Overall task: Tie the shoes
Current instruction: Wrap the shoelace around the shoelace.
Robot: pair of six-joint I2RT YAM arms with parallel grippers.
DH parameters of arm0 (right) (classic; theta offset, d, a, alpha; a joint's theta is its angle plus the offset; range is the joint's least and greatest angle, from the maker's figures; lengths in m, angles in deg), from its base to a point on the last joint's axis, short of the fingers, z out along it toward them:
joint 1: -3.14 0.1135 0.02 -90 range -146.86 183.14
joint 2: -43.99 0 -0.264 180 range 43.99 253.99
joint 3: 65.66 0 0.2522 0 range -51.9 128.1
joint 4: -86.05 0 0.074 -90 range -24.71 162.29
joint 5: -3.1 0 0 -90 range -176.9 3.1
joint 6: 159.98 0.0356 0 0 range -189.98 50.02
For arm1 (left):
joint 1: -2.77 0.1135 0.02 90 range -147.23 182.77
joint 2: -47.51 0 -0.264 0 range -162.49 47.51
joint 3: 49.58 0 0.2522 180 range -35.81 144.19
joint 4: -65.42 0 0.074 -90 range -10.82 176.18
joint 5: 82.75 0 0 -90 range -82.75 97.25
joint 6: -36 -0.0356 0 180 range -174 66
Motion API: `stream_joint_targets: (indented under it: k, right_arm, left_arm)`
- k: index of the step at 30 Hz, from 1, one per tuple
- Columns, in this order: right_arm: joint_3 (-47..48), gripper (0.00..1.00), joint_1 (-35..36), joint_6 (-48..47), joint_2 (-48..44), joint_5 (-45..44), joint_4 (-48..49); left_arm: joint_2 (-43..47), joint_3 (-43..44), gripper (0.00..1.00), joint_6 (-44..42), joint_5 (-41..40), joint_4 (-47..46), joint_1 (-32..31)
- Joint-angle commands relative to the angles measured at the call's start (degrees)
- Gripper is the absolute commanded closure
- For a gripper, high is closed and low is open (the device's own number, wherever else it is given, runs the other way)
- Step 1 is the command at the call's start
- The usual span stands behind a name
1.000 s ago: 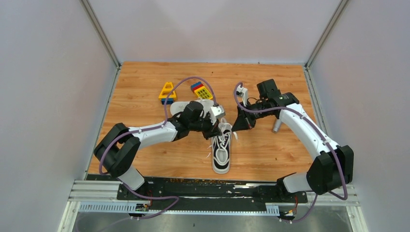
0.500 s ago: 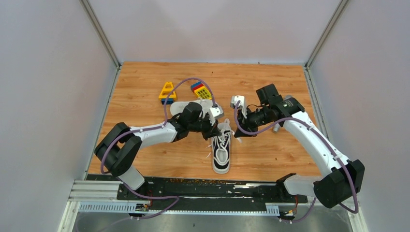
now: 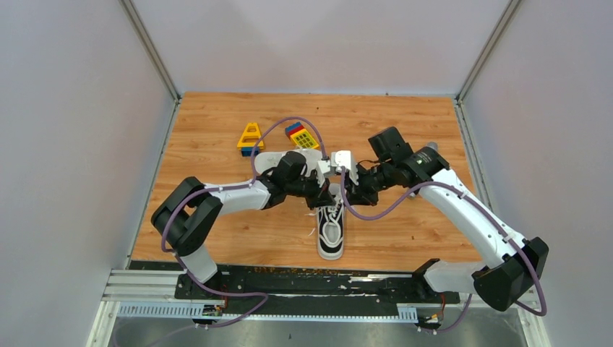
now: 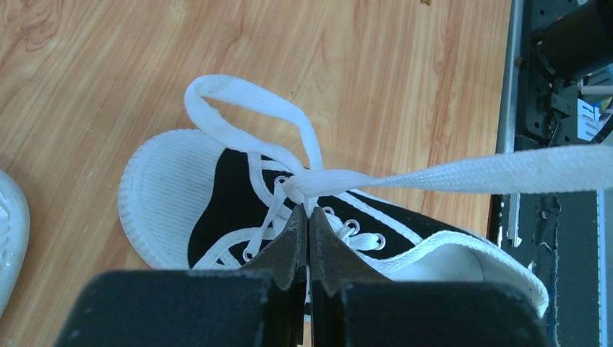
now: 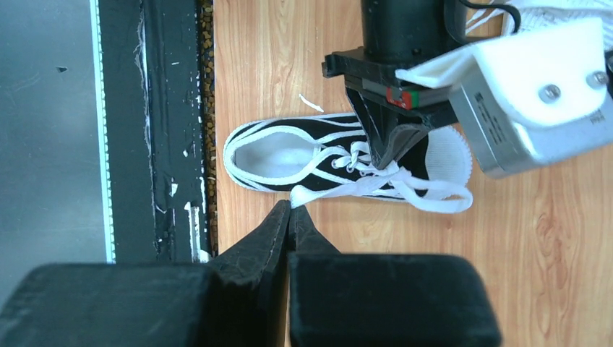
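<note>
One black shoe (image 3: 332, 230) with a white toe cap stands upright on the wooden table, toe away from the arms' bases. The other shoe (image 3: 269, 160) lies sole-up, partly under the left arm. My left gripper (image 4: 309, 213) is shut on the white lace at the knot over the eyelets, with a lace loop (image 4: 246, 108) lying past the toe cap. My right gripper (image 5: 290, 208) is shut on the end of a taut lace strand (image 5: 347, 186) beside the shoe (image 5: 303, 155). In the top view both grippers meet above the shoe's toe end, the left gripper (image 3: 323, 194) beside the right gripper (image 3: 350, 194).
A yellow triangular toy block (image 3: 250, 137) and a red, blue and yellow block (image 3: 302, 135) sit behind the shoes. The black base rail (image 3: 318, 278) runs along the near table edge. Grey walls close in the left, right and far sides.
The right arm has turned its gripper with the lace, keeping it beside the left gripper. The left arm has barely moved.
</note>
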State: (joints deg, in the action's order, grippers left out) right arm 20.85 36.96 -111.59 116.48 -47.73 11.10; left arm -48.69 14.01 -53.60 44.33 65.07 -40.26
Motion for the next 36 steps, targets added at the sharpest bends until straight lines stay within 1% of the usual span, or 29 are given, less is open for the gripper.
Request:
stream_joint_targets:
  k: [1, 6, 8, 10, 15, 22, 26, 31, 36]
  right_arm:
    - [3.11, 1.0, 2.4, -3.66, -2.16, -2.27, -0.51]
    - [3.61, 1.0, 3.89, -2.52, -2.66, -2.88, 0.15]
    - [3.34, 1.0, 4.18, -1.26, -2.59, -4.74, 2.26]
    - [3.05, 1.0, 4.23, -0.8, -1.97, -5.84, 3.52]
    - [2.84, 1.0, 4.53, 0.25, -0.27, -6.19, 6.68]
    - [3.8, 1.0, 6.25, -4.36, -0.03, -5.1, 8.04]
    - [3.66, 1.0, 7.52, -5.92, -0.38, -5.14, 9.28]
    - [4.06, 1.0, 9.13, -7.25, -0.14, -5.57, 9.68]
    - [2.76, 1.0, 9.5, -8.88, -1.51, -6.08, 9.46]
  left_arm:
    - [-0.81, 2.33, 1.0, 2.05, 2.02, -2.0, 0.22]
    - [-1.03, 2.58, 1.0, 1.67, 3.72, -1.26, -0.04]
    - [-0.23, 2.75, 1.0, -2.23, 5.43, 0.85, -0.52]
    - [1.03, 2.74, 1.0, -3.51, 6.09, 2.85, -1.06]
    - [2.31, 2.35, 1.0, -1.83, 7.54, 3.53, -1.18]
    - [1.75, 3.05, 1.0, 3.22, 5.34, 1.98, -1.1]
    - [0.56, 3.92, 1.0, 4.57, 4.91, 1.95, -1.1]
    - [-0.37, 4.31, 1.0, 5.05, 3.12, 2.23, -0.23]
    - [-1.17, 4.36, 1.0, 2.56, 2.22, 3.92, 0.87]
